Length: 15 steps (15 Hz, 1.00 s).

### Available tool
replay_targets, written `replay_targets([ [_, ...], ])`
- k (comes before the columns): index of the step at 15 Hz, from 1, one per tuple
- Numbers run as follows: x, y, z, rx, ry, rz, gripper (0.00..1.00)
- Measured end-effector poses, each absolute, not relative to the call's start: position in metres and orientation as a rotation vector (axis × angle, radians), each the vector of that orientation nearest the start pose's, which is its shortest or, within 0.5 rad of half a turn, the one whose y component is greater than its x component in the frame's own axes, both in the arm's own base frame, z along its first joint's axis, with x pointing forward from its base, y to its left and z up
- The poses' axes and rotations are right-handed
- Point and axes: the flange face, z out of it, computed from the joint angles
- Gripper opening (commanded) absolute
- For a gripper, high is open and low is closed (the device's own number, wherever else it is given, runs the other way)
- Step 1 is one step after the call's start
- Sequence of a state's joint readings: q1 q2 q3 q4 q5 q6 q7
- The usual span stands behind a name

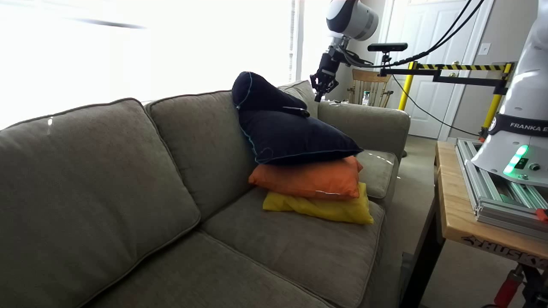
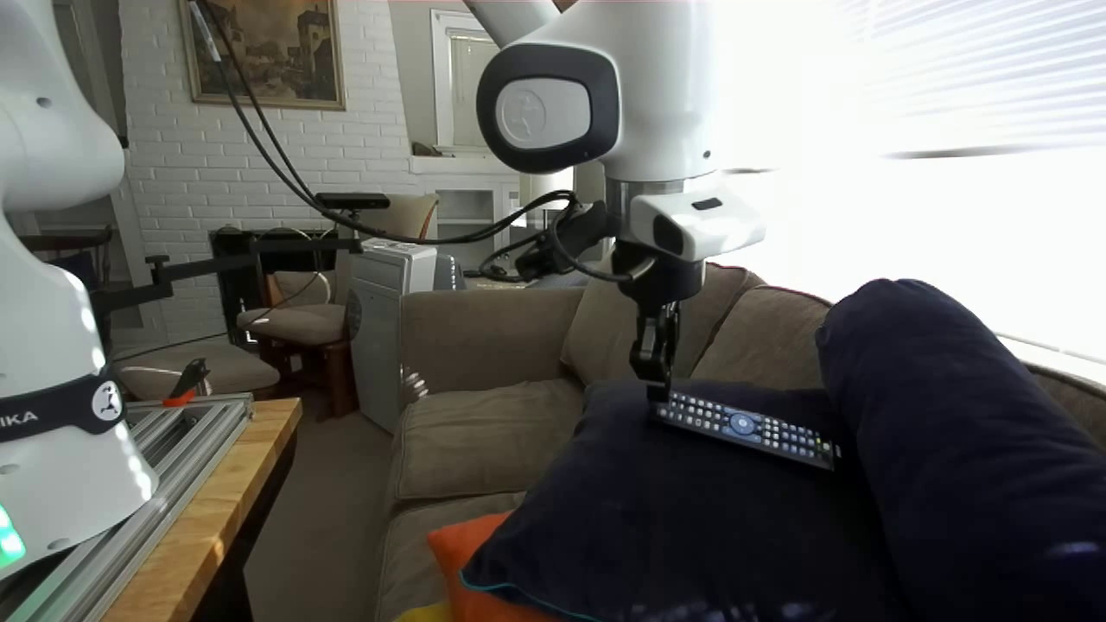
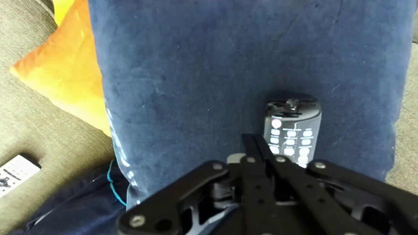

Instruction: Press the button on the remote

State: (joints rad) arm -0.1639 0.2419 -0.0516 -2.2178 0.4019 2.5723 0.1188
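The black remote with light buttons lies on the dark blue pillow (image 2: 674, 518). It shows in both exterior views (image 1: 295, 111) (image 2: 743, 423) and in the wrist view (image 3: 291, 130), where my gripper hides its lower part. My gripper (image 3: 254, 136) is shut and empty, with its two fingers together. In the wrist view its tips overlap the left edge of the remote. In an exterior view the gripper (image 2: 658, 393) points down at the remote's left end. In an exterior view the gripper (image 1: 318, 96) appears higher than the remote, with a gap.
A second dark blue pillow (image 2: 942, 432) rises beside the remote. An orange pillow (image 1: 308, 177) and a yellow one (image 1: 321, 207) lie beneath, on the grey-brown sofa (image 1: 257, 244). A white object with dark markings (image 3: 18, 173) lies on the sofa. The arm's base stands on a wooden table (image 1: 454, 205).
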Motion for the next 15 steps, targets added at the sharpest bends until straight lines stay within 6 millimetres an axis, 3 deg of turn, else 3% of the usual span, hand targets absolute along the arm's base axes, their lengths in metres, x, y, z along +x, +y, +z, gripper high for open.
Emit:
replay_targets([
  [15, 0.548, -0.106, 0.266, -2.763, 0.918, -0.203, 0.0],
])
